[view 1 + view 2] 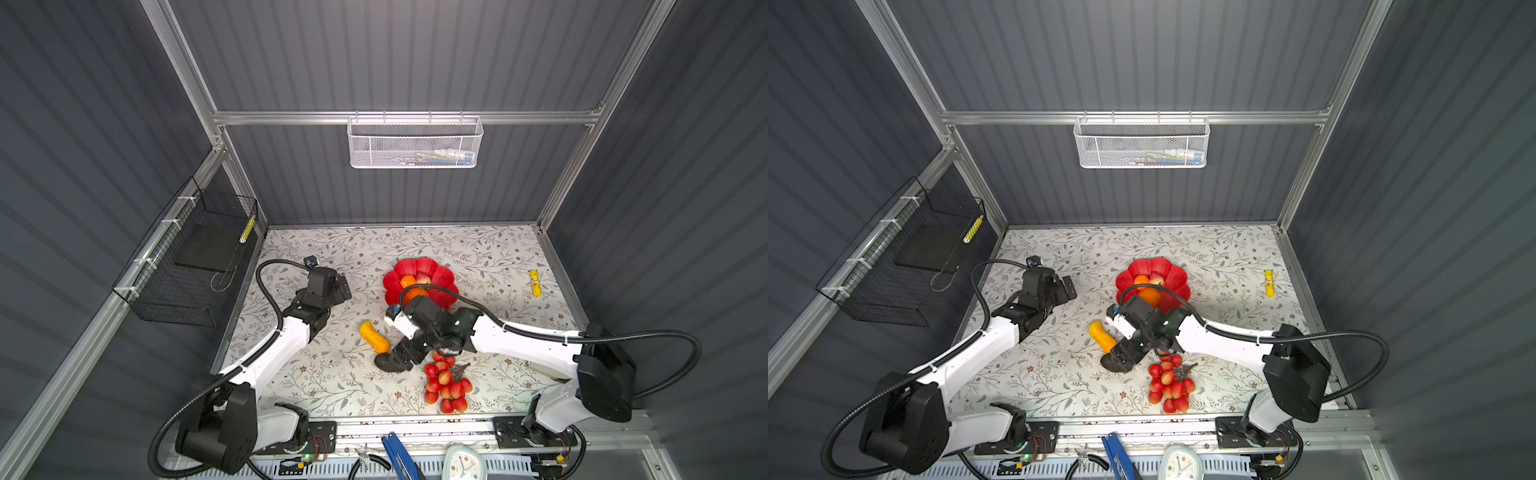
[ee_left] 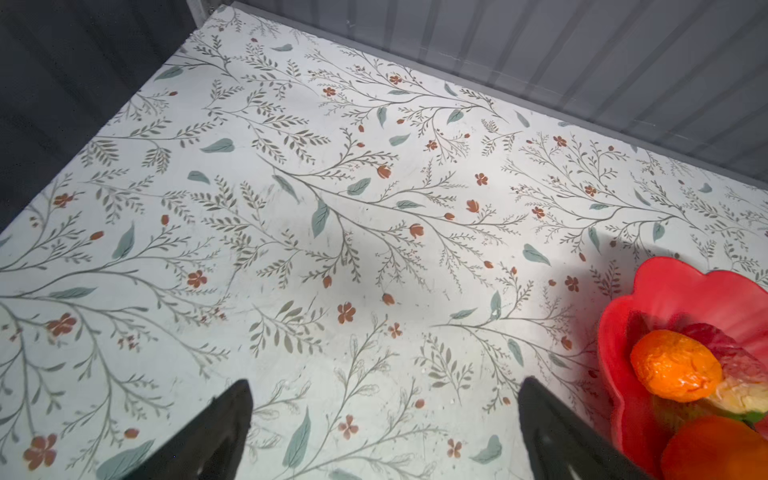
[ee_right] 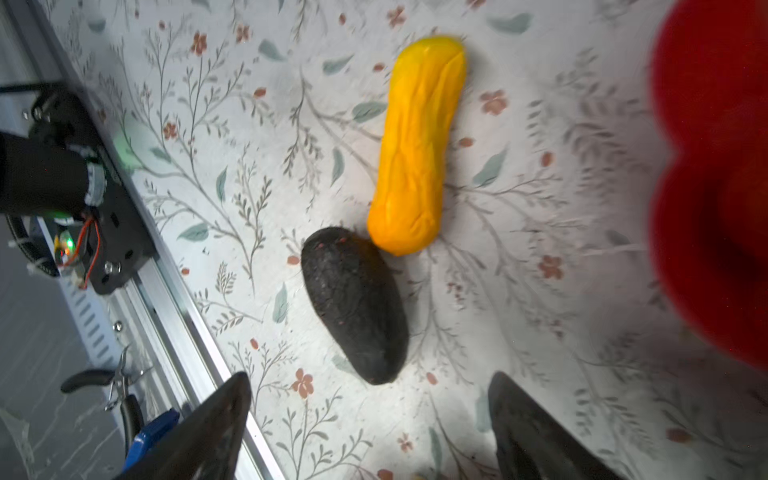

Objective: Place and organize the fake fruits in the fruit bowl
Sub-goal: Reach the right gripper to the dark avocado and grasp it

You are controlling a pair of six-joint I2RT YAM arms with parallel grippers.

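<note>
Dark oval (image 3: 353, 307) beneath spread right fingers (image 3: 536, 436)

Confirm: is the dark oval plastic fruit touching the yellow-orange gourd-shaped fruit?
Touching. Right wrist view: dark oval plastic fruit meets yellow-orange gourd-shaped fruit end to end, no gap.

Left gripper (image 2: 385, 384) and right gripper (image 3: 370, 376) both spread wide

The floral table (image 1: 478, 257) was enclosed by grey ribbed walls (image 1: 395, 54); a white basket (image 1: 415, 143) was hung on the back aluminium rail (image 1: 270, 117).
</note>
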